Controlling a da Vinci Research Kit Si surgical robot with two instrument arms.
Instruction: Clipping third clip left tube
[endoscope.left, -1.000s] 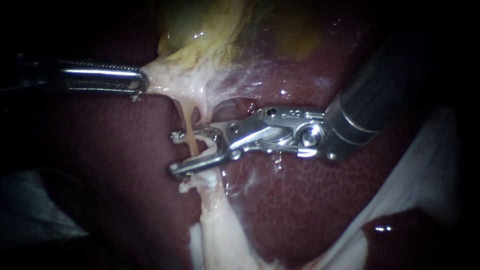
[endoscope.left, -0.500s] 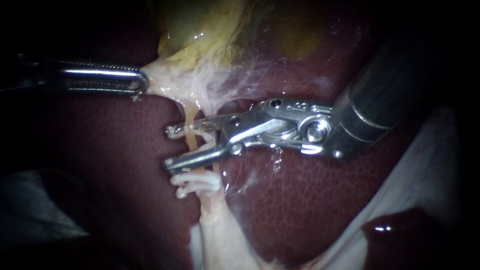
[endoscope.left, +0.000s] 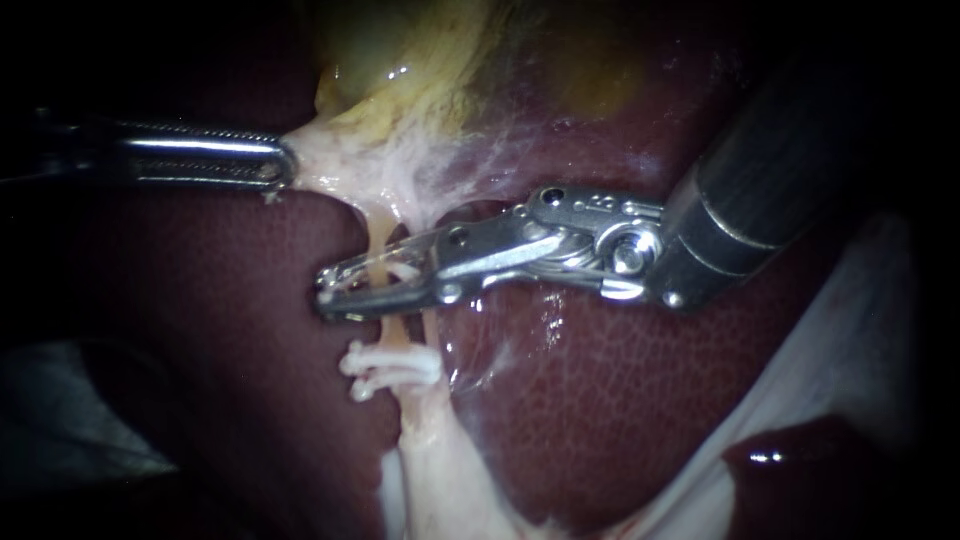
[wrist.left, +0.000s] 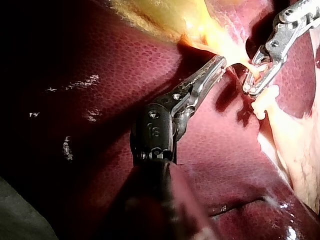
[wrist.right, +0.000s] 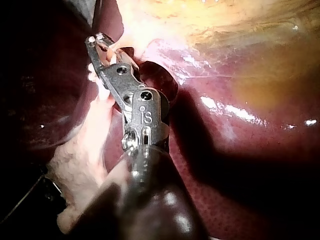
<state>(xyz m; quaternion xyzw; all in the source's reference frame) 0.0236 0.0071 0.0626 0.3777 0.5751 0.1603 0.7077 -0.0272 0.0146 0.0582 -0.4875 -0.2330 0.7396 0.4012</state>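
A thin tan tube (endoscope.left: 383, 237) runs down from the yellowish gallbladder (endoscope.left: 420, 60) across the dark red liver (endoscope.left: 620, 400). My right instrument (endoscope.left: 332, 290) comes in from the upper right; its jaws have closed across the tube, pressing a white clip between them. Just below on the same tube sit two white clips (endoscope.left: 392, 366). My left instrument (endoscope.left: 283, 165) is shut on pale tissue at the gallbladder's base and holds it stretched to the left. The left wrist view shows its jaws (wrist.left: 220, 62) beside the right instrument's jaws (wrist.left: 252, 86). The right wrist view shows the right jaws (wrist.right: 95, 42) at the tube.
Pale fatty tissue (endoscope.left: 440, 470) hangs below the clips. A white sheet (endoscope.left: 850, 340) lies at the right edge of the liver. Webby white tissue (endoscope.left: 470, 150) spreads between gallbladder and liver above the right instrument.
The right instrument's jaws moved up the tube away from the two lower clips, then closed from wide open to nearly together around a clip. The left instrument has kept still.
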